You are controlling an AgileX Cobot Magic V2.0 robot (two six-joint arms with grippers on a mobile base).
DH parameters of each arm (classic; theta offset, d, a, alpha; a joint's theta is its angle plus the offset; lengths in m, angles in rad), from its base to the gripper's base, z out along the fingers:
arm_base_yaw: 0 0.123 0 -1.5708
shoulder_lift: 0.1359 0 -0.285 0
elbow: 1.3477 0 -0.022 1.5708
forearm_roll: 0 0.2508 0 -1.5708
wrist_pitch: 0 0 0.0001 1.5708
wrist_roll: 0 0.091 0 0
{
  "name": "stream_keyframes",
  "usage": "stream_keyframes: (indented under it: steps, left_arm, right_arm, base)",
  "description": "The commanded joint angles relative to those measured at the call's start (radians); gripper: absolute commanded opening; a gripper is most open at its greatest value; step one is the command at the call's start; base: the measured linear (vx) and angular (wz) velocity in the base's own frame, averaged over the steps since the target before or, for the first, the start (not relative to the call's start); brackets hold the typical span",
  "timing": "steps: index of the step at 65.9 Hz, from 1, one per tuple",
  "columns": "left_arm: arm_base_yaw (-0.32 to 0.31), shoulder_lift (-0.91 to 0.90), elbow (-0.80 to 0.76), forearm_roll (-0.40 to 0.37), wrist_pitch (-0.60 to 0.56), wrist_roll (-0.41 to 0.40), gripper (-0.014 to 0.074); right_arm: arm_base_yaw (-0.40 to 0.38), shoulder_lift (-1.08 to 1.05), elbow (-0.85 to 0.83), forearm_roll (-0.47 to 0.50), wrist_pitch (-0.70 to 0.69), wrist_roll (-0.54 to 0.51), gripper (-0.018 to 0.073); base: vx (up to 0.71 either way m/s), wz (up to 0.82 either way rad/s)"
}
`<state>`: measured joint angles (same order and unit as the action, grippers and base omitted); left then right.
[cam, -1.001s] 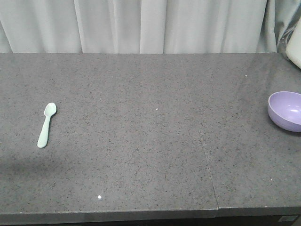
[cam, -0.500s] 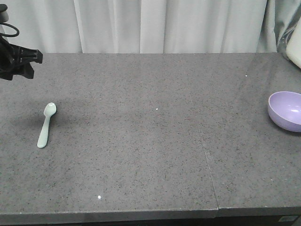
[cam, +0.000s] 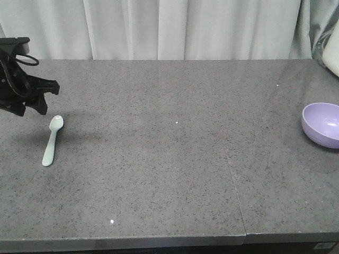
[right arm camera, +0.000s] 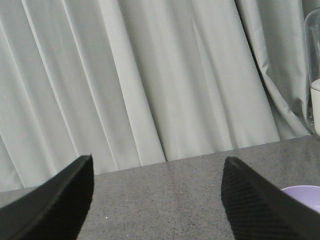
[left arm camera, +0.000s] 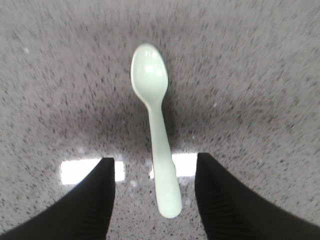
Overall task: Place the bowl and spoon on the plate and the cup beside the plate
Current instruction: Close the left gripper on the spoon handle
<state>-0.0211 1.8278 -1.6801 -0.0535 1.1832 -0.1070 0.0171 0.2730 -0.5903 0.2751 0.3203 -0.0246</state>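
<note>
Nearest you, the grey speckled tabletop runs bare along its front edge. Look toward the left edge: there's your spoon, lying flat, handle toward the front edge, scoop toward the back and facing up. Your left gripper hangs just behind the scoop in the front view, above the surface, its shadow falling around the spoon.

From the left wrist camera, the spoon sits dead centre and the left gripper is spread wide, one black finger on each side of the handle's end. Neither finger touches the handle, and nothing is held. The tabletop is blurred in that view.

Over at the right edge, about midway back, the purple bowl stands upright, partly cut off by the frame.

The right gripper is also spread wide, holding nothing, aimed at the back edge, with the bowl peeking in at the lower right.

Furthest back, a pale curtain hangs behind the tabletop.
</note>
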Motion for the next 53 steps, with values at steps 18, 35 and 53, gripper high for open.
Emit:
stream_keyframes:
  steps: [18,35,53]
  left_arm:
    - [-0.002,0.023,-0.026,-0.056,0.001,-0.005,0.0361]
    - [-0.002,0.065,-0.026,-0.065,-0.012,-0.005,0.0361]
    - [-0.002,0.116,-0.027,-0.064,-0.042,-0.005,0.0361]
  right_arm:
    - [0.001,0.017,-0.031,-0.004,-0.069,-0.015,0.0529]
    - [0.001,0.017,-0.031,-0.004,-0.069,-0.014,0.0529]
    - [0.001,0.017,-0.031,-0.004,-0.069,-0.015,0.0529]
  base:
    - [0.00,0.00]
    - [0.00,0.00]
    - [0.00,0.00]
